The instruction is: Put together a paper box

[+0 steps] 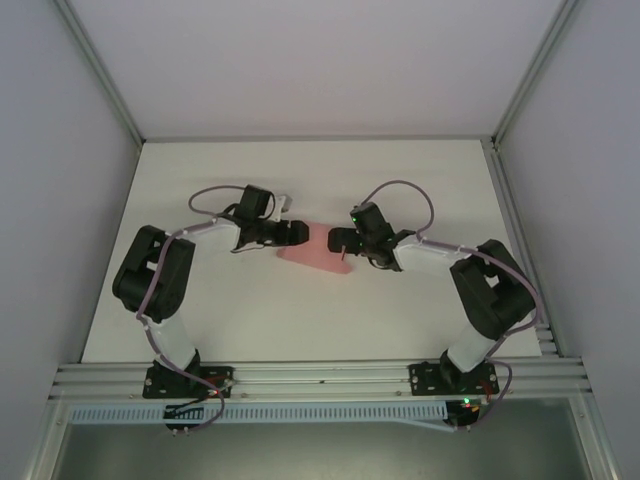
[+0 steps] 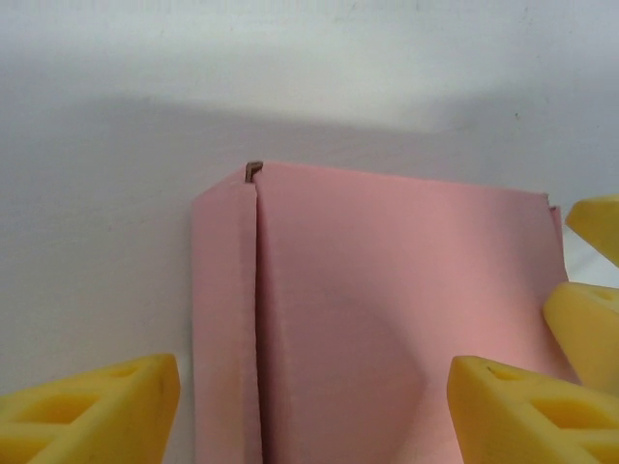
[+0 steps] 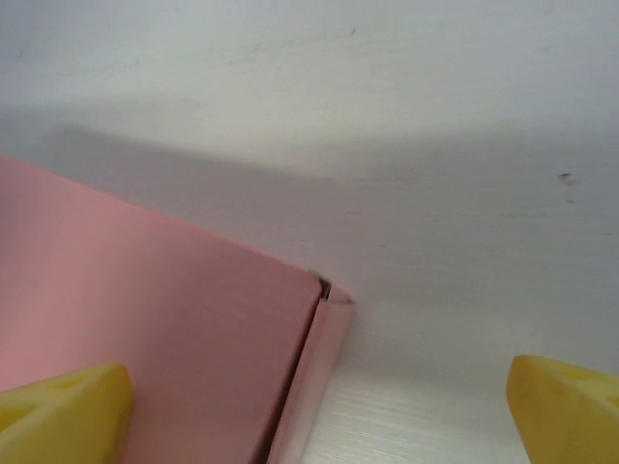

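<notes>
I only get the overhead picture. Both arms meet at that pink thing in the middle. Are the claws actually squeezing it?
Observer: Not the left one. On the left wrist camera the left gripper is open, its yellow fingers spread wide across the paper box rather than pinching it.
Operator: And the other arm?
Observer: On the right wrist camera the right gripper is open too. One finger shows against the box near its folded corner, the other against the bare table.
</notes>
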